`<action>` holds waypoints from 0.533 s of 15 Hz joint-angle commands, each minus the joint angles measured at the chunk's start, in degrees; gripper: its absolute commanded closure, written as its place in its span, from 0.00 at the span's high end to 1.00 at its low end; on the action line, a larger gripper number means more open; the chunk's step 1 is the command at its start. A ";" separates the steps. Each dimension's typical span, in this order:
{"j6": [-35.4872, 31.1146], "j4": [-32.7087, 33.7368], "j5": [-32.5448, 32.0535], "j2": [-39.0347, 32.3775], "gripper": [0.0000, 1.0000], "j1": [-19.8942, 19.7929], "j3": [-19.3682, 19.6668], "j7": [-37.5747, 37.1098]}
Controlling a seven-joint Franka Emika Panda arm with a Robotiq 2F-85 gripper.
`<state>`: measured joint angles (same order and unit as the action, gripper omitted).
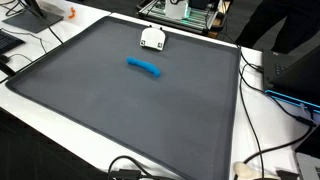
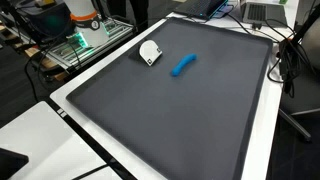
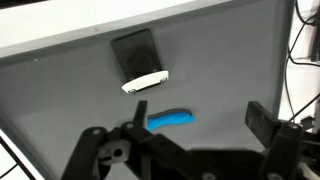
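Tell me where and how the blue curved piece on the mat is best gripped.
Probably at its middle, from straight above, closing across its narrow width. The blue piece lies flat on the dark mat, long, slim and slightly bent; the white device lies apart from it, leaving both long sides free.

Mat (image 1: pixel 120 110): plain dark grey, no pattern. Curved piece (image 1: pixel 143 67) on the mat: solid bright blue. Small device (image 1: pixel 152 38) on the mat: white shell, black face in the wrist view. Table (image 1: pixel 60 140) around the mat: white. Gripper (image 3: pixel 197 125): black.
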<state>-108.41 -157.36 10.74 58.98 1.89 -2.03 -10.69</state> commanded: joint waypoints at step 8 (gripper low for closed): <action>-3.41 0.99 6.25 -11.55 1.00 -0.58 -0.96 -3.62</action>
<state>-108.95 -157.44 12.60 56.38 1.69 -2.05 -11.47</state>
